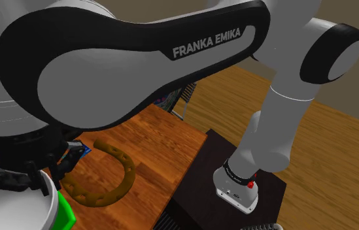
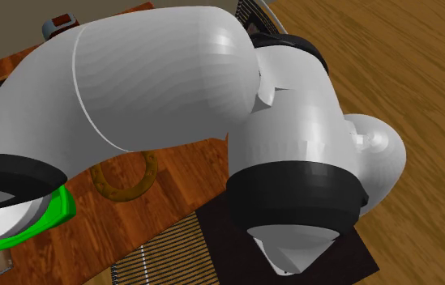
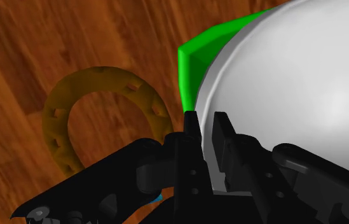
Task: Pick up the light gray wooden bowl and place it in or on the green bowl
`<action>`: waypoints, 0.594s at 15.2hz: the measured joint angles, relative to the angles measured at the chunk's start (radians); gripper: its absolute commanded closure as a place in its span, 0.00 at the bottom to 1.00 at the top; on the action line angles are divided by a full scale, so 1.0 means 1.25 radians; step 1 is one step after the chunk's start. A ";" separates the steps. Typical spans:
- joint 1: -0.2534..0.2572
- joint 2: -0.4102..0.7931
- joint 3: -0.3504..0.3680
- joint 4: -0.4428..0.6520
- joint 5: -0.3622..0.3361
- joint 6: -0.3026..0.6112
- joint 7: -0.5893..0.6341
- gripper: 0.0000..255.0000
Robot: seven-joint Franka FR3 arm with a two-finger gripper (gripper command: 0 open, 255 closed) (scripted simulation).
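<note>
Gripper point(image 3: 205, 121): fingers nearly together, pinching the near rim of the light gray bowl point(image 3: 294, 83).
Light gray bowl: right over the green bowl point(image 3: 195, 54), hiding most of it; whether it rests there or hangs just above, I cannot tell.
Green bowl: an angular green edge showing beside the gray rim.
Brown horseshoe shape point(image 3: 65, 121): flat on the table point(image 3: 33, 44), near the green bowl, apart from it.
Table: reddish-brown wood.
Stand point(image 1: 197, 189): dark box at the table's edge.
Floor point(image 1: 328, 170): wood planks beyond.
</note>
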 measured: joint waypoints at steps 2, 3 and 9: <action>0.000 0.000 0.000 -0.001 0.000 0.001 0.000 1.00; 0.000 0.000 0.000 -0.001 0.000 0.001 0.000 1.00; 0.000 -0.001 0.000 -0.001 0.000 0.001 0.000 0.00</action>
